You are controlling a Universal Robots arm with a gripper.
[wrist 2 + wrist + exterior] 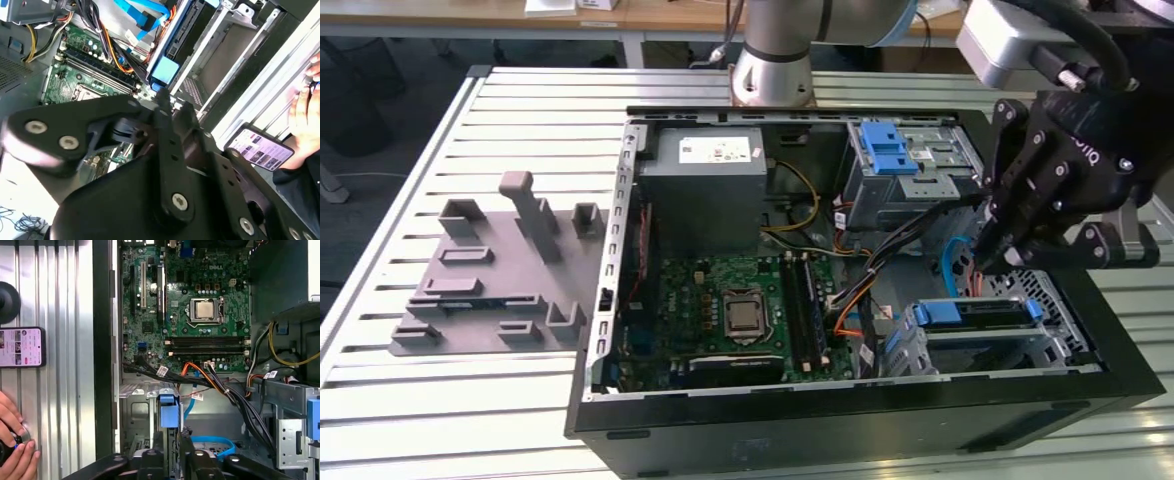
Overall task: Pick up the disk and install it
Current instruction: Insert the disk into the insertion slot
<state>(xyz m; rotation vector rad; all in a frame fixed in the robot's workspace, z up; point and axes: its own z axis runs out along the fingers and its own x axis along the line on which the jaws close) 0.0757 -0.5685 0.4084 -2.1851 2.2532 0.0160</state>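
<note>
One gripper [991, 262] hangs nose-down over the drive corner of the open computer case [854, 410]. Whether the jaws are clamped or merely standing off cannot be told from these views.

Location of the disk [971, 314]: directly beneath the jaws, standing on edge in the lower drive cage [1061, 335], its blue end turned up toward them. In the first wrist view its edge runs straight into the line of the jaws. Judgement: it sits in its bay or very nearly so. Full seating cannot be confirmed.

Placement: the case lies on its side on the slatted surface [427, 400] with the side panel off, so every bay opens upward. This is judged to give the arm a straight vertical approach. The blue side rails are judged to guide the disk down the cage's channels.

Contents of the case:
- The motherboard [707, 300] lies flat on the case floor, apart from the jaws.
- The grey power supply [707, 190] sits well apart from the jaws, in the far corner.
- Bundled cables [894, 255] pass just beside the jaws, between board and cage. I judge them a snag risk.
- A second cage carrying a blue latch [887, 155] stands near the jaws.

Outside the case, a grey fixture [494, 290] sits well apart from the jaws. A phone [22, 346] and a person's hand [12, 440] rest on the surface beyond the case wall, near the jaws.
</note>
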